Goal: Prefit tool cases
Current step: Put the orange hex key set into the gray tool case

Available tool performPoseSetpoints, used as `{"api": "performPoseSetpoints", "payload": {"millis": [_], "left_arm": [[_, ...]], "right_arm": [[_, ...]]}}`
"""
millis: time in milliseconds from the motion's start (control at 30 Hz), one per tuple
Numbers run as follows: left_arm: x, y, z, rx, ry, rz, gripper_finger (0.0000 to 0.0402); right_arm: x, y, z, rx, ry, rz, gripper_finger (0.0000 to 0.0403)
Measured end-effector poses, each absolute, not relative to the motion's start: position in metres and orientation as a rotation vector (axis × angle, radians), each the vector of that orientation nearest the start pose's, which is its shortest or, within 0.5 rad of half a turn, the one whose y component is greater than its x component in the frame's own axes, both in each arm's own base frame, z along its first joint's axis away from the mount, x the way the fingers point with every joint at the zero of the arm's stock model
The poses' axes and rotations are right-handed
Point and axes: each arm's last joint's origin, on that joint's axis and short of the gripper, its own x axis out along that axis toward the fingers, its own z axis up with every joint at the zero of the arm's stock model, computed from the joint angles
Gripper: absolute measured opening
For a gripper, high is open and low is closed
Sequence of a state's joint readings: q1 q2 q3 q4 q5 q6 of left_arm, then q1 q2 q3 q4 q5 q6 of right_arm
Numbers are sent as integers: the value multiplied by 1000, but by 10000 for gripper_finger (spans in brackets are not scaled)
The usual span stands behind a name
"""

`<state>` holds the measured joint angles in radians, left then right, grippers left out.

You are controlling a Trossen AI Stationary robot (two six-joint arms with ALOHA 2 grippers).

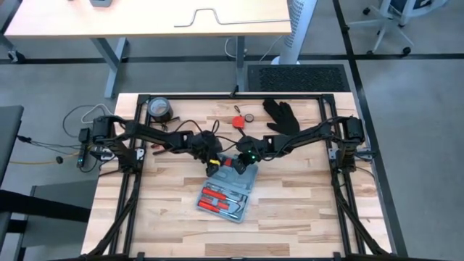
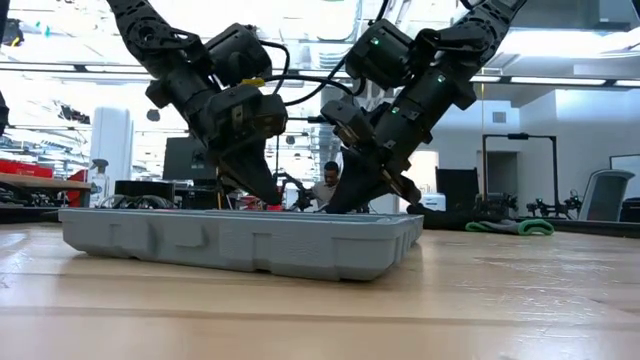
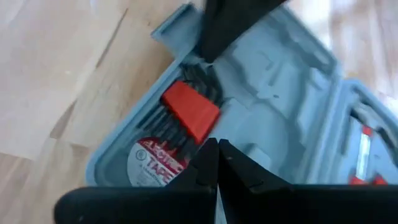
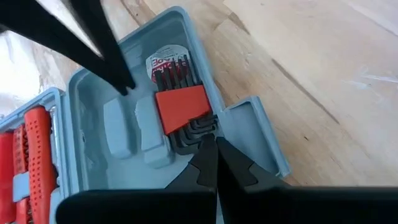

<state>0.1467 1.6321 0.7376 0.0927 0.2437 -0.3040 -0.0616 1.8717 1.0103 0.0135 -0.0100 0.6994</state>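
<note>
Left fingers: the left gripper point(image 3: 217, 163) has its two dark fingers pressed tight together, holding nothing.
Right fingers: the right gripper point(image 4: 216, 163) is pinched closed too, with nothing between its tips.
Left gripper spot: low over the open case point(image 1: 229, 193), at its 11 o'clock end, tips just above the red key holder point(image 3: 190, 111).
Right gripper spot: over the same end of the case, at about 1 o'clock, tips right by the black bent keys point(image 4: 194, 133). The two grippers come in from both sides and sit near each other.
Case: blue-grey, lying open and flat on the wooden table point(image 1: 167, 217), near the middle.
In the case: red-handled tools point(image 1: 219, 199) in the half toward 7 o'clock; the red holder and a round white tape label point(image 3: 154, 166) in the other half.
Glove point(image 1: 282, 116): black, at 1 o'clock from the case, well apart.
Tape roll point(image 1: 159, 109): dark, at the table's 11 o'clock corner.
</note>
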Motion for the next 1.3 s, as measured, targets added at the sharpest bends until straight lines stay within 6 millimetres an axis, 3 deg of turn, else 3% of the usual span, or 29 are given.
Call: {"api": "performPoseSetpoints", "payload": {"millis": [100, 233, 400, 567, 833, 1133, 1300], "left_arm": [[305, 38, 132, -491, 816, 44, 0], [316, 32, 118, -553, 796, -10, 0], [319, 25, 117, -549, 775, -35, 0], [318, 26, 116, -550, 785, -16, 0], [318, 27, 115, -535, 788, -7, 0], [321, 29, 117, -512, 731, 16, 0], [321, 29, 117, -522, 724, 22, 0]], "right_arm": [[367, -21, 137, 689, 795, -319, 13], [363, -19, 131, 743, 799, -279, 57], [351, -14, 119, 918, 739, -169, 121], [332, 5, 119, 1022, 662, -176, 153], [308, 33, 153, 984, 628, -245, 138], [303, 62, 122, 1013, 726, -374, 123], [306, 55, 134, 953, 559, -456, 120]]}}
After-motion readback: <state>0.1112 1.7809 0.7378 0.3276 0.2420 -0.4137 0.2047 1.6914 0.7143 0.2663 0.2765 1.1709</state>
